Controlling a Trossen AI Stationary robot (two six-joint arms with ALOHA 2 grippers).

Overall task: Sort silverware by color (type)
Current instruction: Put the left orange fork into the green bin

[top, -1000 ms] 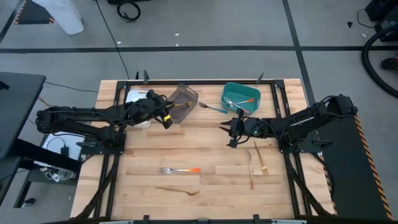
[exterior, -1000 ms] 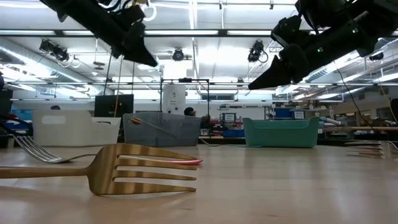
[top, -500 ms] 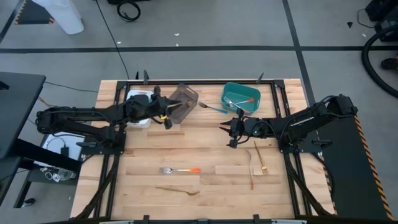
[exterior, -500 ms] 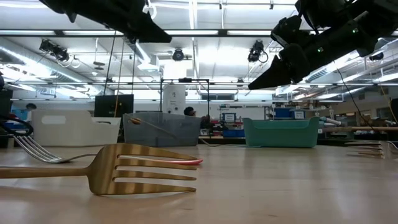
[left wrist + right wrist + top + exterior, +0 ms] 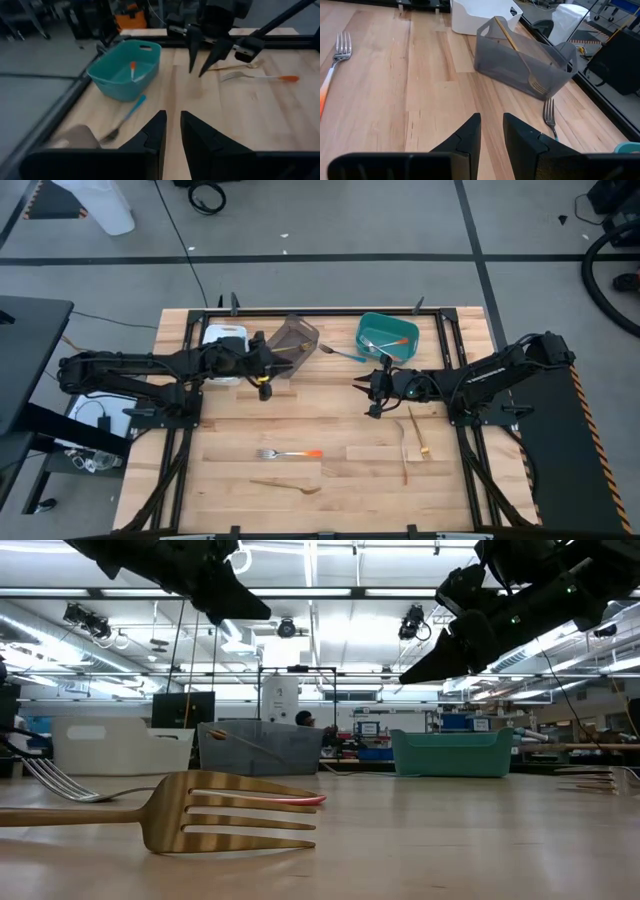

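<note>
Both grippers held nothing, each with its jaws parted by a narrow gap. The left gripper (image 5: 263,378) hovered above the table (image 5: 240,430) just in front of the grey-brown bin (image 5: 295,340), and the right gripper (image 5: 366,394) hovered near the table's middle, just in front of the teal bin (image 5: 386,335).

Nearest the left gripper, inside the grey-brown bin, a gold fork (image 5: 517,50) leaned slantwise against the wall. A blue-handled fork (image 5: 343,353) lay on the table between the two bins, its long axis running across the table with a slight slant and its tines toward the grey-brown bin. Inside the teal bin rested an orange-handled utensil (image 5: 132,69).

Well in front of both grippers, an orange-handled fork (image 5: 288,453) lay crosswise, tines pointing to the left arm's side. Closer still to the front edge a gold fork (image 5: 285,486) also lay crosswise. On the right arm's side, just in front of the right gripper, metal utensils (image 5: 412,440) lay lengthwise, running front to back.

The white bin (image 5: 224,340) sat beside the grey-brown one, partly under the left arm; its contents could not be seen.
</note>
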